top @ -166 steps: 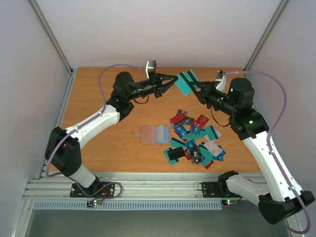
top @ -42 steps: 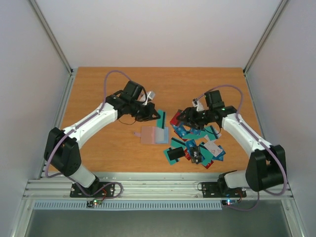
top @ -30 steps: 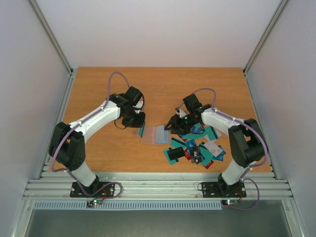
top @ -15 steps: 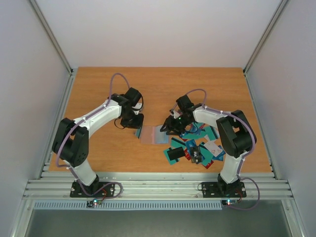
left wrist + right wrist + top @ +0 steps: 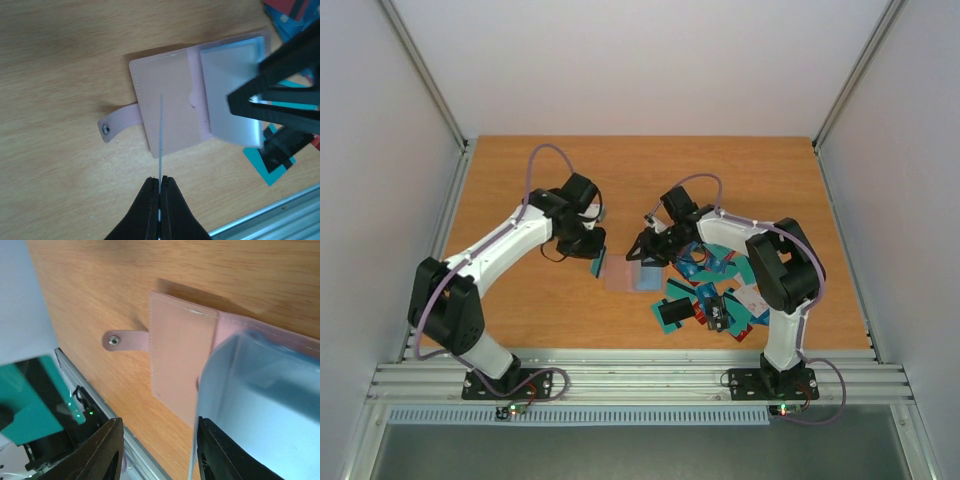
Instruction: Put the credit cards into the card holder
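The card holder [image 5: 632, 277] lies open on the wooden table, pink with a snap strap [image 5: 113, 127] and blue-grey sleeves [image 5: 231, 95]. My left gripper [image 5: 596, 256] is shut on a teal credit card [image 5: 597, 267]. In the left wrist view the gripper [image 5: 160, 179] holds that card [image 5: 161, 135] edge-on over the holder's pink left page [image 5: 167, 105]. My right gripper [image 5: 643, 250] is open over the sleeves [image 5: 260, 390], one finger [image 5: 216, 452] against their edge. The other credit cards [image 5: 715, 293] lie in a loose pile to the right.
An aluminium rail [image 5: 620, 375] runs along the table's near edge, close behind both grippers [image 5: 280, 220]. Grey walls enclose the table on three sides. Both arms reach in over the middle of the table, their fingers close together above the holder.
Both grippers have come in to the card holder: the left brought the teal card down to its left page, and the right slid left onto the sleeves, its jaws widening.
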Motion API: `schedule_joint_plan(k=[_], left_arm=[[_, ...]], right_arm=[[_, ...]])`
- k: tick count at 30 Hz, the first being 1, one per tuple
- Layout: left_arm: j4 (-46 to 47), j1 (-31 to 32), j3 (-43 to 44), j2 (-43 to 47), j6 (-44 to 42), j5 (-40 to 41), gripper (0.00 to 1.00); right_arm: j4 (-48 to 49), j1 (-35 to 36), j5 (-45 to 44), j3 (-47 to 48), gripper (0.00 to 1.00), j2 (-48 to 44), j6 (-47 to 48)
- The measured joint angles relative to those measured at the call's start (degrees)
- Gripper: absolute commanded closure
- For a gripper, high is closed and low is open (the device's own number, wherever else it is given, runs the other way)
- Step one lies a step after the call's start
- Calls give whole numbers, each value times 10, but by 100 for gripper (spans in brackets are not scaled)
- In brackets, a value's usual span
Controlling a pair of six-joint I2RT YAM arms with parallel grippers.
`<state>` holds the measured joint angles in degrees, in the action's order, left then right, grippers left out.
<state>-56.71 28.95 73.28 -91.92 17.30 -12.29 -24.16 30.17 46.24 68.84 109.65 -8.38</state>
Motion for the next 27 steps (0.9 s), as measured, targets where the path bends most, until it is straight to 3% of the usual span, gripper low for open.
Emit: schedule_joint_plan(k=[14,22,27], left_arm=[[-15,0,-63,124,18,-47,100],[22,-1,-88,128,17,-122,100],[97,-2,-103,78,22,-182,100]], right_arm=[[38,27,55,87,55,107,-32],[23,29,56,145,56,166,-31],[1,27,51,166,56,173,-24]])
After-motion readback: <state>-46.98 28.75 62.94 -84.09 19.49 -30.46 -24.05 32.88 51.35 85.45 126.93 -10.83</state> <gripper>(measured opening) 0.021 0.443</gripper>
